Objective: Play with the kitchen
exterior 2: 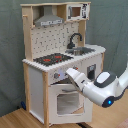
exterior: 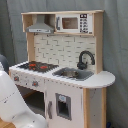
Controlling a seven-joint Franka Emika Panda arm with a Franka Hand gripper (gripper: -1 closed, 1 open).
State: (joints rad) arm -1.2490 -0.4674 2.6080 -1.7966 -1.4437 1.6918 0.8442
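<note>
Fingers (exterior 2: 71,75) sit at the kitchen (exterior 2: 60,60) knob panel; whether spread or pressed together, I cannot tell. Pushing hard could tip it.

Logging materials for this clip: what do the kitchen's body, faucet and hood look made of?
Kitchen: seemingly painted white panels with matte light-wood edges showing pale grain colour.
Faucet: black, probably plastic, slightly glossy.
Hood: grey, metal-look, likely painted.

In the second exterior view, the arm (exterior 2: 100,86) crowds the front of the kitchen (exterior 2: 37,85), blocking its knob strip and oven door (exterior 2: 64,100). Above the hob (exterior 2: 52,59) open room reaches the hood (exterior 2: 49,20); the faucet (exterior 2: 75,39) arches over only the back of the sink (exterior 2: 85,50).
</note>
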